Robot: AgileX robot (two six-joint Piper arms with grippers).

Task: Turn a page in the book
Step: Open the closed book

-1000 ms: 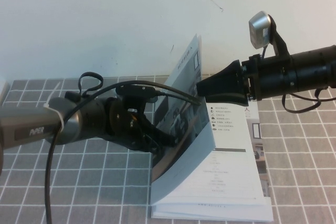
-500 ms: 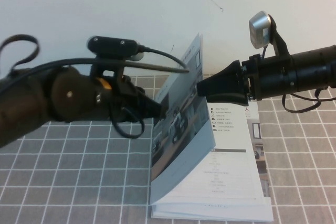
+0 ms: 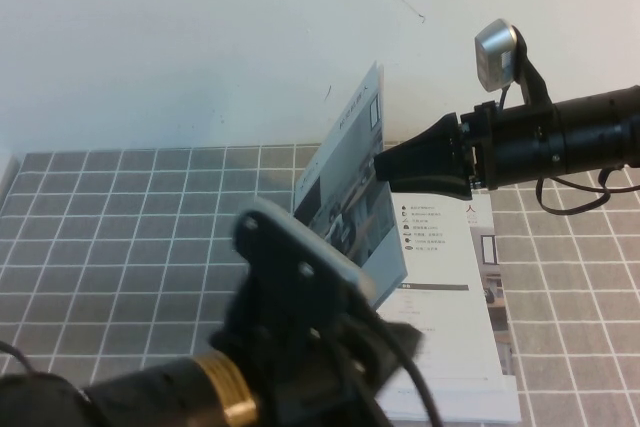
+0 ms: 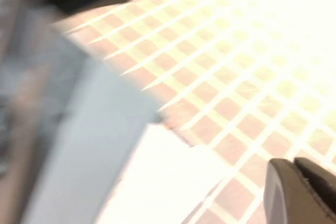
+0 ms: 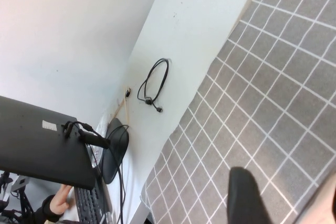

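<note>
While the book (image 3: pixel 440 347) lies open on the grey checked cloth (image 3: pixel 130 227) at the near right of the table, one of its pages (image 3: pixel 350 197) stands lifted, tilted up and leaning right, its top corner rising against the white wall (image 3: pixel 200 37). The right gripper (image 3: pixel 385 165) reaches in from the right, its black tip touching the raised page's right-hand face about halfway up; whether its fingers are apart or pinching the sheet cannot be told from the high view, and its own wrist view shows only one dark finger (image 5: pixel 247 195) over the cloth. The left gripper (image 4: pixel 302 192) sits at the near edge of the table, its arm (image 3: pixel 250 367) filling the near left of the high view (blurred, with a brass-coloured ring showing). Its wrist view catches dark finger ends close together above the cloth, beside the book's white pages, but their state cannot be told. Printed lines and small pictures show on the flat right-hand page.
</note>
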